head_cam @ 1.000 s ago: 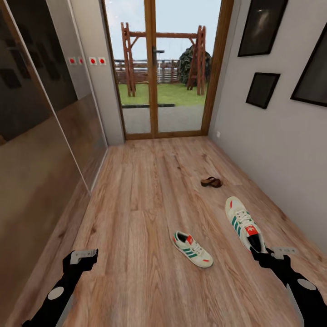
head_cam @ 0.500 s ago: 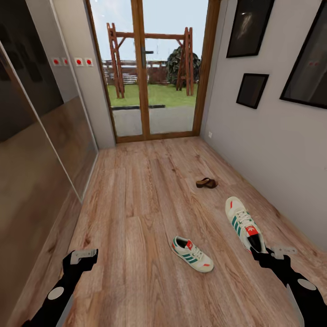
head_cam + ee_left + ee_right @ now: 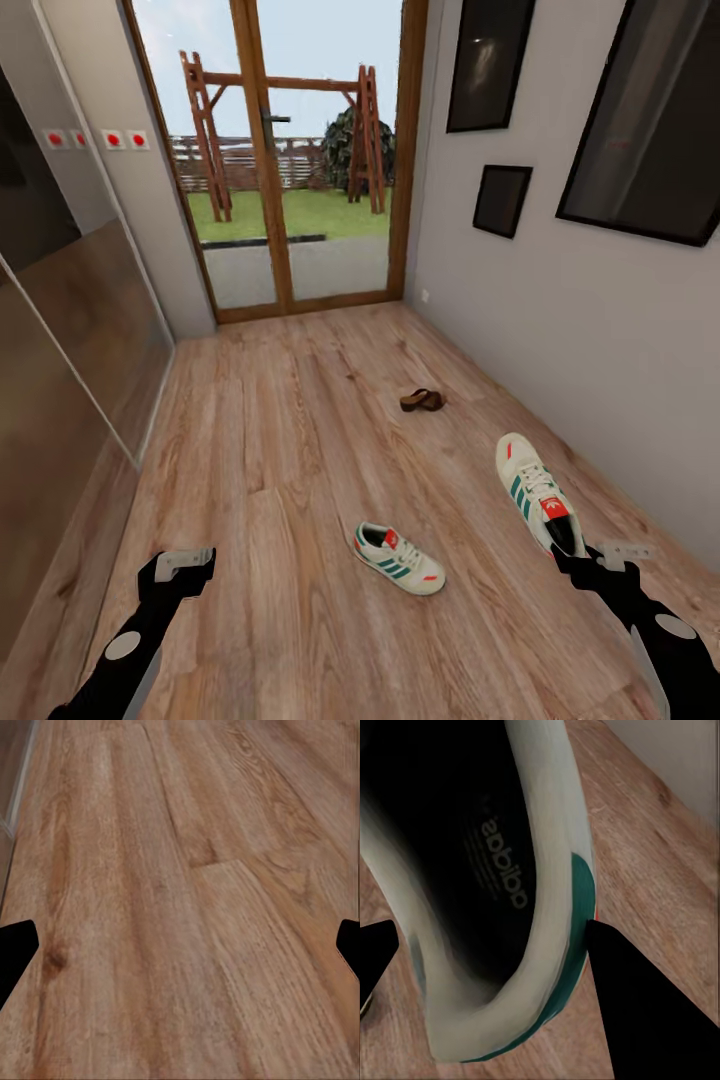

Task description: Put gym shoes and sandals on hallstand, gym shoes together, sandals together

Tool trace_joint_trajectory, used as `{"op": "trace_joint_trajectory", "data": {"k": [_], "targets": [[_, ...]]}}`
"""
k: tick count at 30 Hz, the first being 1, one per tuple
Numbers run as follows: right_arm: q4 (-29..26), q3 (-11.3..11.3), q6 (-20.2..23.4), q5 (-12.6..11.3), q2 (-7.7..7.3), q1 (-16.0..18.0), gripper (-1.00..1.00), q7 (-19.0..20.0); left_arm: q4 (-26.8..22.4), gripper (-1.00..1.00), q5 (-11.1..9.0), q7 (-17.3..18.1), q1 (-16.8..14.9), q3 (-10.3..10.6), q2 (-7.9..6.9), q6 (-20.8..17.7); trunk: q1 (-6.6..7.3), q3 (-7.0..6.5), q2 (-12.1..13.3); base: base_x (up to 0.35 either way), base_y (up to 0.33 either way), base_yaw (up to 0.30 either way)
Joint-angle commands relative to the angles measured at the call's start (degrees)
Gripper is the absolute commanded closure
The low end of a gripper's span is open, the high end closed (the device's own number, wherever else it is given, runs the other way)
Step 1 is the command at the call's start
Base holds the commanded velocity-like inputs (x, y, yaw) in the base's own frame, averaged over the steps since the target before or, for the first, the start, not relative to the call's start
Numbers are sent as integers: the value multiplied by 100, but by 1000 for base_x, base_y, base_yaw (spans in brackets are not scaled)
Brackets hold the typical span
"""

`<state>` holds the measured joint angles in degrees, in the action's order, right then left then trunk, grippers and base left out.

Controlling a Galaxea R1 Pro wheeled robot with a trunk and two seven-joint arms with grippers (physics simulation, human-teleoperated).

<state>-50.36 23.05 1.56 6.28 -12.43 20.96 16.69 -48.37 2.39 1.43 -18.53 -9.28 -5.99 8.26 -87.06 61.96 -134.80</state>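
The right gripper (image 3: pixel 586 552) is clamped on the heel of one sneaker (image 3: pixel 537 492), its toe pointing away up the corridor; in the right wrist view one finger (image 3: pixel 649 1012) presses the outside of the heel wall (image 3: pixel 562 907), and I judge the other sits outside the shoe too, off its left side, though only its tip shows. To carry it well, keep the hold low on the stiff heel collar and the toe level, since a shoe pinched at one end will likely swing or twist when the base turns. The left gripper (image 3: pixel 185 562) hangs spread and empty over bare floor (image 3: pixel 180 900), free for the second sneaker (image 3: pixel 399 558), which lies on the planks between the two grippers, nearer the right one. One sandal (image 3: pixel 422 400) lies well beyond both. No rack is in sight, so finding it comes first. The held shoe's dark interior (image 3: pixel 450 847) looks empty
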Motion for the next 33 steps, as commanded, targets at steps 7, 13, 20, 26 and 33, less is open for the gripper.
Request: {"op": "trace_joint_trajectory", "data": {"k": [7, 13, 20, 26, 33], "targets": [[-9, 24, 20, 49, 5, 5, 100, 44, 3, -100, 35, 15, -2, -19, 1, 18, 0, -8, -2, 150, 251, -211], [-9, 24, 20, 49, 6, 5, 100, 44, 3, -100, 42, 15, -2, -19, 1, 18, 0, -9, -2, 185, 277, -41], [-9, 24, 20, 49, 5, 5, 100, 45, 3, -100, 43, 9, -2, -18, 1, 18, 0, -9, -2, 224, 257, -55], [-9, 24, 23, 49, 7, 5, 100, 43, 19, -100, 43, 6, -2, -14, 1, 18, 0, -9, -2, 224, 182, -246], [-9, 24, 20, 49, 10, 5, 100, 40, 21, -100, 43, 3, -1, -12, 5, 18, 0, -9, -2, 64, 15, -115]]}}
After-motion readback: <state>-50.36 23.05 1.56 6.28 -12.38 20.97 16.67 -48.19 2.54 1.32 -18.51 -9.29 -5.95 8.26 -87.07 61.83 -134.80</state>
